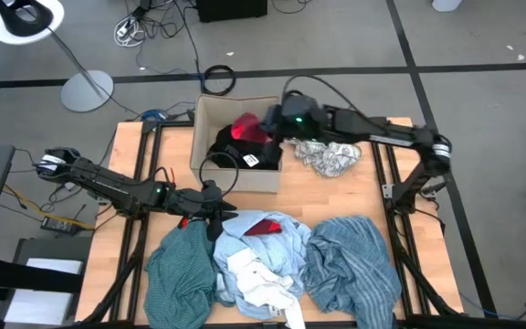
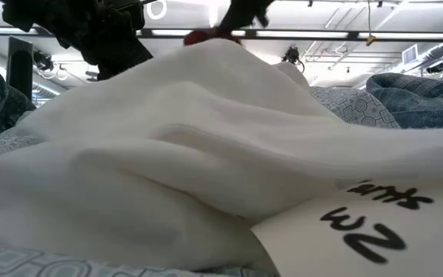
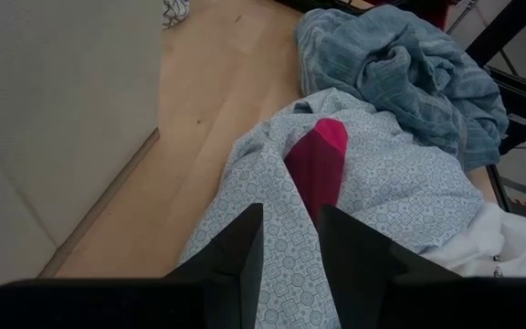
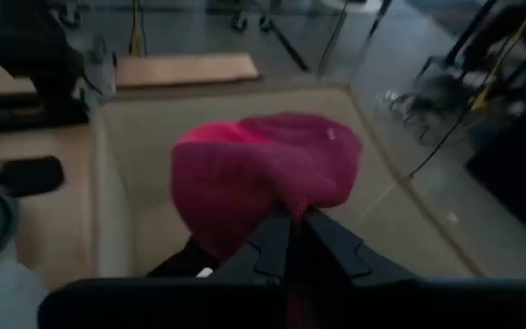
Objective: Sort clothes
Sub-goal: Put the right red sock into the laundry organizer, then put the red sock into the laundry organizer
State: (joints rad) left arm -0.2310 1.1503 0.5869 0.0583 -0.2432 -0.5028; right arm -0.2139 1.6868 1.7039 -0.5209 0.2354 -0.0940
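A tan cardboard box [image 1: 237, 174] stands at the table's far middle and holds black clothes [image 1: 236, 151]. My right gripper [image 1: 277, 123] is over the box, shut on a red garment [image 4: 263, 174]. My left gripper [image 3: 290, 247] is open, low over the light blue patterned garment [image 3: 373, 183], with a red sock [image 3: 320, 164] lying on that garment just ahead of its fingertips. A teal garment [image 1: 183, 270], a white one [image 1: 261, 279] and a grey-blue striped one [image 1: 350, 265] lie along the near edge. A white garment with black pattern [image 1: 331, 155] lies right of the box. My right gripper pinches a bunched fold of the red garment [image 4: 286, 203] between its two shut fingers. The arm reaches in from the table's right, slanting down. The garment bulges ahead of the fingers over the box's inside. Whether it touches the black clothes below, I cannot tell.
The white garment and its printed label [image 2: 375, 231] fill the low view. The box's wall [image 3: 53, 119] stands close beside my left gripper. Bare wood [image 1: 336, 196] shows between the box and the pile. Cables and a lamp base [image 1: 87, 90] lie on the floor beyond.
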